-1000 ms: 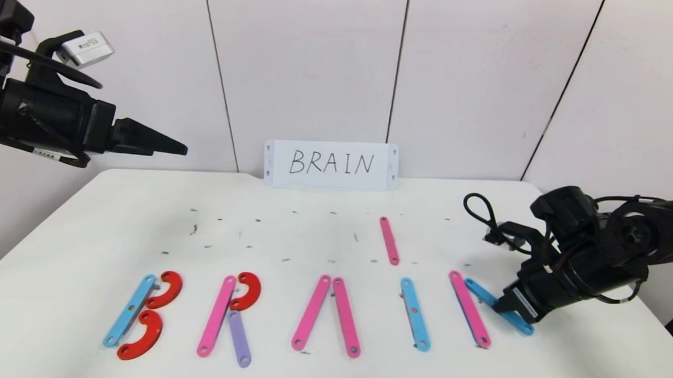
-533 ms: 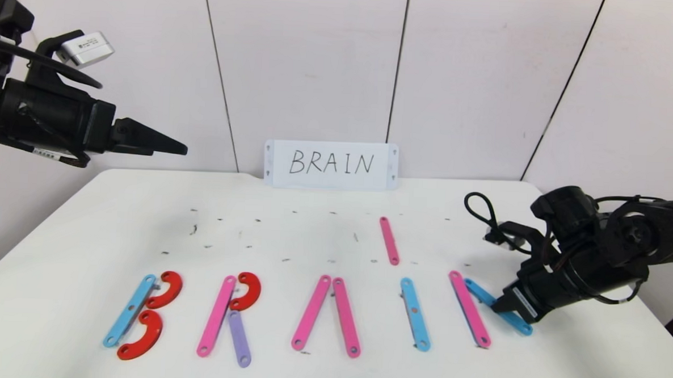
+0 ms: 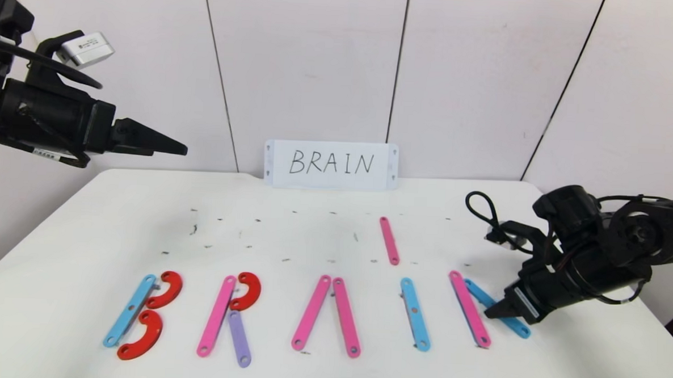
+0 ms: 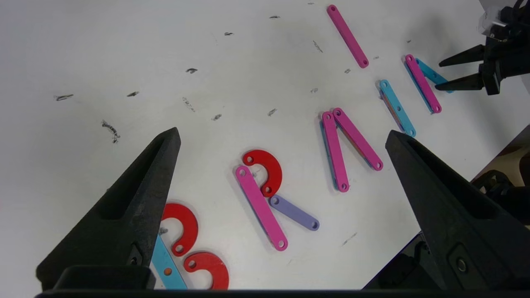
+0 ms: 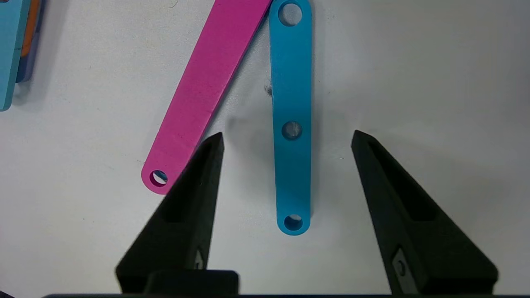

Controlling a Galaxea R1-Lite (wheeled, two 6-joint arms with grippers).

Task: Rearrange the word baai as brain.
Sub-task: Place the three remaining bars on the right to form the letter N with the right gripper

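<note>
The right tool (image 3: 493, 310) sits low over the blue bar (image 3: 498, 307), its two fingers apart, one each side, not gripping. The bar lies flat on the surface (image 3: 323, 234), its far end touching the pink bar (image 3: 469, 316), likely to start the N. The left tool (image 3: 168, 143), fingers wide apart, hangs high, far from the pink bar.

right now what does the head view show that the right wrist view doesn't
Only the head view: the white card reading BRAIN, the B with its red curves, the R with its purple bar, the A's two pink bars, the spare pink bar, and the left hand parked high at the left.

Only the right wrist view: the three holes in the light-blue bar, lying flat between the open fingers of the right hand.

Both: that bar, the pink bar beside it, the white table.
</note>
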